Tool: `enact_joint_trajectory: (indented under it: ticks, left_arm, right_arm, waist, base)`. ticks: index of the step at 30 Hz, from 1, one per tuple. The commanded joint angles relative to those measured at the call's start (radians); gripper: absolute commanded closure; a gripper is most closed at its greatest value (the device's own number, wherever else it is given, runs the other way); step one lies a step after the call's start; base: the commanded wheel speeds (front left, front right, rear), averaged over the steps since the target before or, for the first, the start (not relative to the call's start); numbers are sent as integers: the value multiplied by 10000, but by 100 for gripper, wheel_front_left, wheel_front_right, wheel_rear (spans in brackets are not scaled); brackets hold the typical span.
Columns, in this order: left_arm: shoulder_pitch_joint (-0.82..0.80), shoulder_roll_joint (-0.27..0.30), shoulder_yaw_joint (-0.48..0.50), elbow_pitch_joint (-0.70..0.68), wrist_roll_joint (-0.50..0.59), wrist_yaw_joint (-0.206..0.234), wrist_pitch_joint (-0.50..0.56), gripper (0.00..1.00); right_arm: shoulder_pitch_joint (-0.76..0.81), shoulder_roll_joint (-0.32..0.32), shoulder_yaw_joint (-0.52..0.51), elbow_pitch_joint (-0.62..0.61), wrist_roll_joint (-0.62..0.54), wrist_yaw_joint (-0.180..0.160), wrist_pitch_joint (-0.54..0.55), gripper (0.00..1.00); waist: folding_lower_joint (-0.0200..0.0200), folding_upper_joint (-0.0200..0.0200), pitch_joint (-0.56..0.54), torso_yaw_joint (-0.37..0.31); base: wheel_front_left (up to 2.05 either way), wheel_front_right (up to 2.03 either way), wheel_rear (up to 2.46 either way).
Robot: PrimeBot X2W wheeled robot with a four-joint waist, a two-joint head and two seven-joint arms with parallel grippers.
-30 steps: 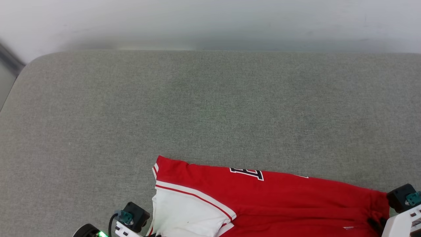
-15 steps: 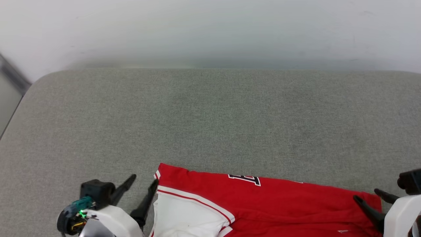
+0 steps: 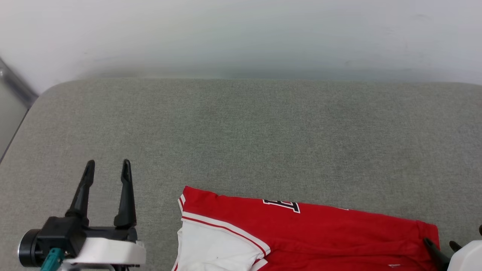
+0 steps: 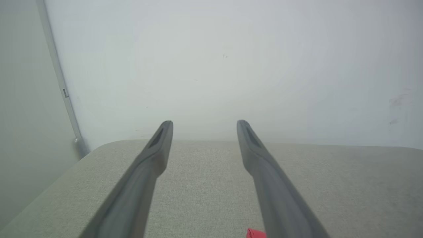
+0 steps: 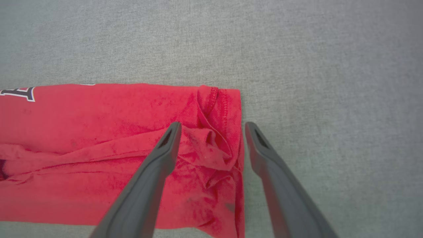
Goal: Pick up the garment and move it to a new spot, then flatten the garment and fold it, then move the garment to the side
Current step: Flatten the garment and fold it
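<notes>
Garment is lying folded at padded surface's near edge; left hand is hovering spread beside it, right hand spread, empty, over its end.

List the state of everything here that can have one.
garment, lying on the grey cushion, unheld, rumpled at one end
left gripper, open, empty, apart from the garment
right gripper, open, empty, over the rumpled end
</notes>
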Motion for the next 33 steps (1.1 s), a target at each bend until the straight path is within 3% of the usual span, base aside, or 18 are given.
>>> enact_joint_trajectory:
  ticks: [1, 7, 18, 25, 33]
  left_arm:
    - [328, -300, 213, -167, 393, -144, -40, 0]
    - [938, -1310, 1074, -432, 1769, -879, -36, 0]
    - [690, -2554, 2114, -170, 2826, -2401, -39, 0]
    - [569, -2856, 2226, 38, 3177, -2805, -39, 0]
    - [619, -3058, 2250, 228, 3350, -2979, -39, 0]
  right_arm:
    - [118, 263, -201, 13, -217, -4, 82, 0]
    - [57, 1225, -1035, 297, -771, -4, 420, 0]
    - [-483, 1579, -1404, 1707, -952, -4, 696, 0]
    - [-475, 1731, -795, 2426, -779, 13, 824, 0]
    - [-543, 1882, -493, 2742, -547, 56, 728, 0]
  waist:
    - [0, -1, 26, 21]
    - [0, -1, 193, 112]
    - [0, -1, 790, 331]
    - [0, -1, 993, 452]
    - [0, -1, 796, 475]
  base:
    - [0, 0, 0]
    - [0, 0, 0]
    - [0, 0, 0]
    - [0, 0, 0]
    - [0, 0, 0]
